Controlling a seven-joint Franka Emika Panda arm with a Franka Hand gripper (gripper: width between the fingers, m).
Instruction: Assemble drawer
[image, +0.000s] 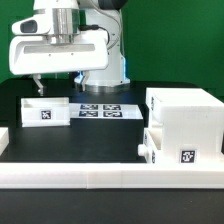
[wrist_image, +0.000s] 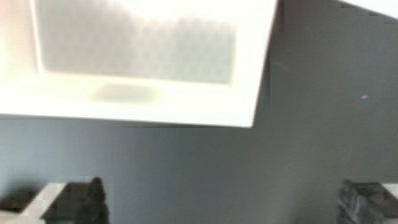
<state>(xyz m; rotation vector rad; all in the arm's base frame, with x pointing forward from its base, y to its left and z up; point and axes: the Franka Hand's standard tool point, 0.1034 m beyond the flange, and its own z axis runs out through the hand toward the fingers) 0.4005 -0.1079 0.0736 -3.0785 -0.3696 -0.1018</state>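
Observation:
A small white tray with a square tag lies on the black table at the exterior view's left. It fills the upper part of the wrist view, seen from above with its hollow showing. My gripper hovers beside it, open and empty. In the wrist view the gripper has its two dark fingertips wide apart over bare table beside the tray. The large white casing stands at the exterior view's right. A second tagged tray sits low at its left side, sticking out.
The marker board lies flat between the tray and the casing. A long low white border bar runs along the front, and another bar lies at the left edge. The robot base stands behind the board.

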